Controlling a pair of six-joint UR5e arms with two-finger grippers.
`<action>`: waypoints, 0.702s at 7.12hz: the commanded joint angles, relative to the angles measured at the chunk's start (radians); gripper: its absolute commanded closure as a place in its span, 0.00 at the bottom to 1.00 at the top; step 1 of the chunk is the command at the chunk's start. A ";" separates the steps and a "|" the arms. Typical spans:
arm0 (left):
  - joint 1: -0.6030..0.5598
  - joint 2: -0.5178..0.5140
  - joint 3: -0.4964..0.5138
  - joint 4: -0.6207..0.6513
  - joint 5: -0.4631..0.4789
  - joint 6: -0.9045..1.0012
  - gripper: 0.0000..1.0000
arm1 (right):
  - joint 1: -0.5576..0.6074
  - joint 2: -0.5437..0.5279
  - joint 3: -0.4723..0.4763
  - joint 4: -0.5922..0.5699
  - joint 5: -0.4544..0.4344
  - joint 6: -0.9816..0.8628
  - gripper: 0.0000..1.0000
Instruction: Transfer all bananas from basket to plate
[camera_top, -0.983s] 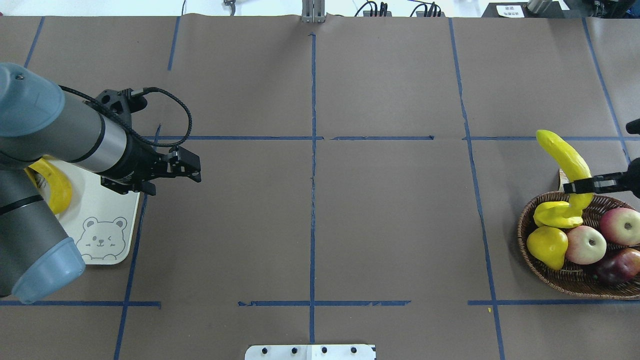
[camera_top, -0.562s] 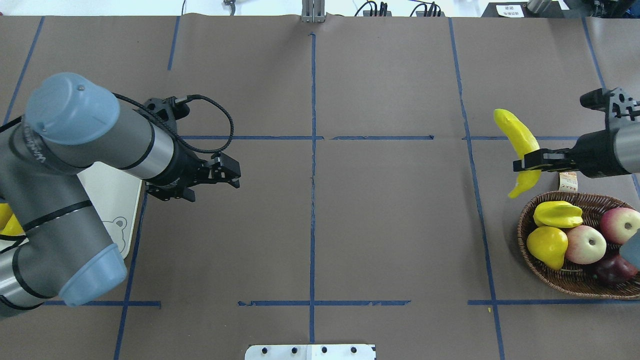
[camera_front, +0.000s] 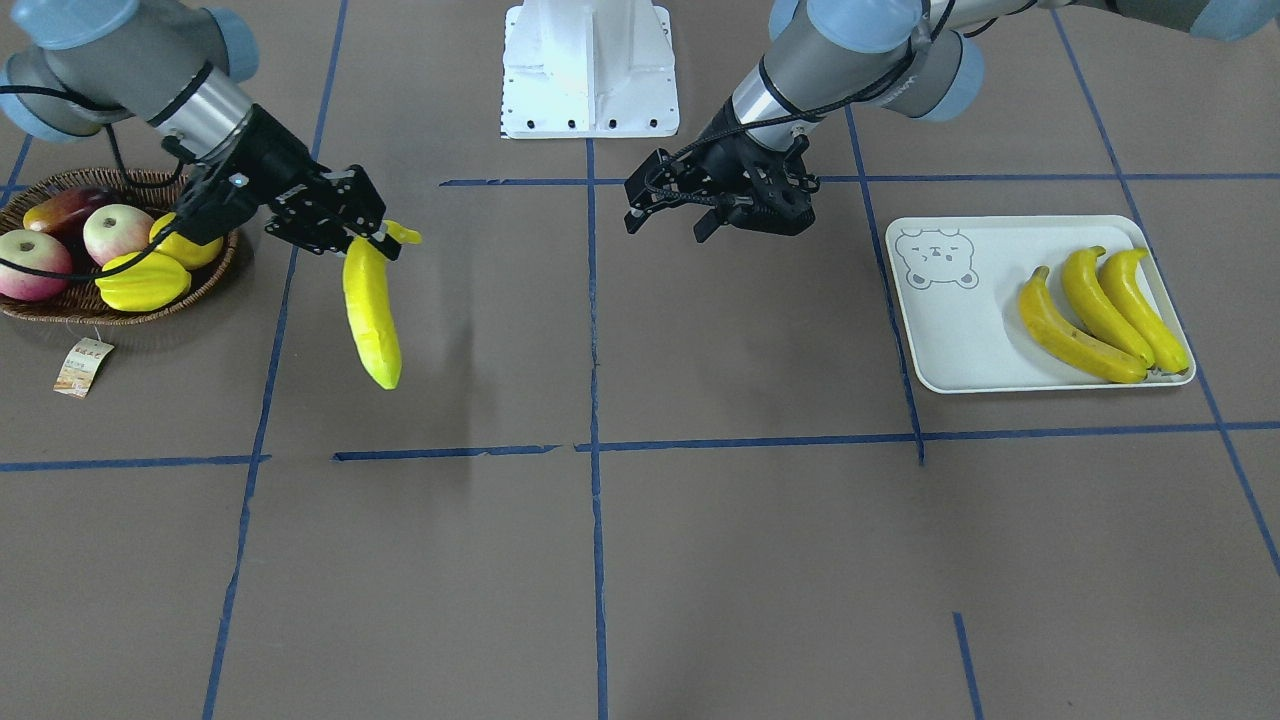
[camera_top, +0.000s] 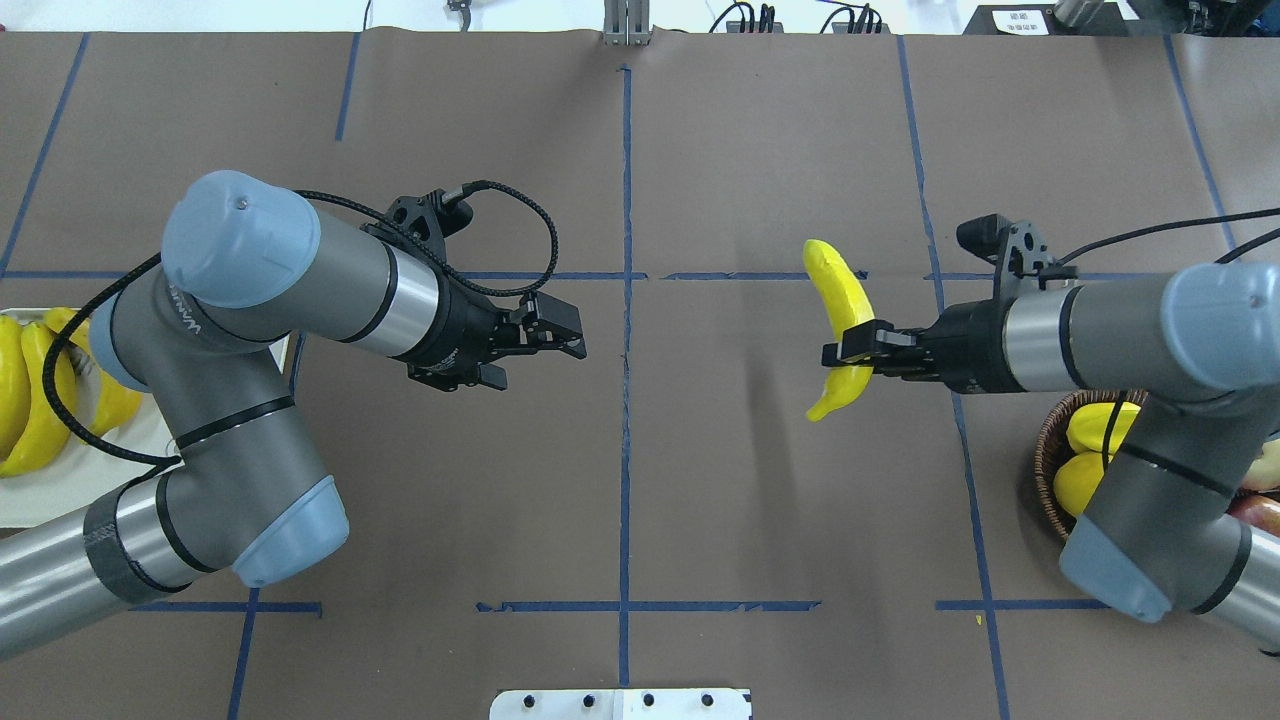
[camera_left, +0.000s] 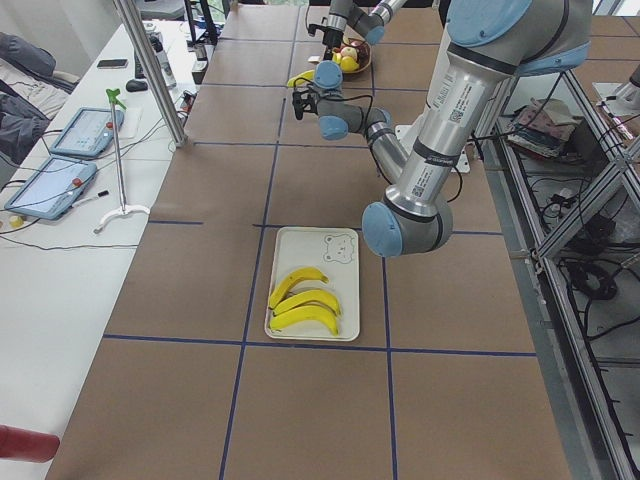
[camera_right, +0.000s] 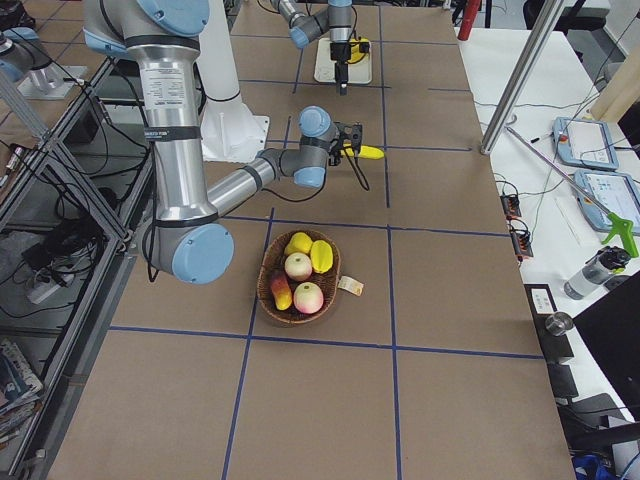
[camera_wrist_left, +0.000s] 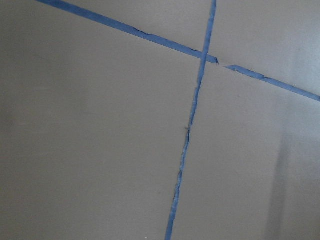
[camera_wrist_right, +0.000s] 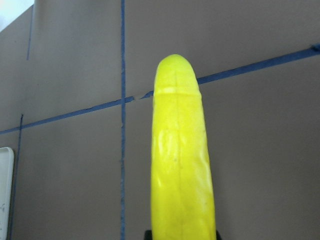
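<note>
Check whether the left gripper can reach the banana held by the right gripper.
Probably yes: the left gripper is open and faces the banana across bare table; the banana's long end sticks out clear of the right gripper.

Brown paper covers the table (camera_front: 740, 560), marked into a grid by blue tape lines (camera_front: 594, 330). At one end sit two apples (camera_front: 117, 232), a starfruit (camera_front: 142, 283) and a lemon (camera_front: 195, 252) — bunched close together. Two tablets (camera_left: 87, 131) lie on a white side bench (camera_left: 70, 280) — just beside the table.
</note>
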 joint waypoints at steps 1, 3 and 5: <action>0.007 -0.083 0.082 -0.070 0.048 -0.097 0.00 | -0.162 0.037 -0.055 0.175 -0.209 0.092 0.92; 0.019 -0.111 0.144 -0.124 0.052 -0.147 0.00 | -0.276 0.104 -0.066 0.185 -0.371 0.094 0.93; 0.030 -0.146 0.167 -0.122 0.059 -0.151 0.01 | -0.301 0.143 -0.092 0.184 -0.408 0.095 0.93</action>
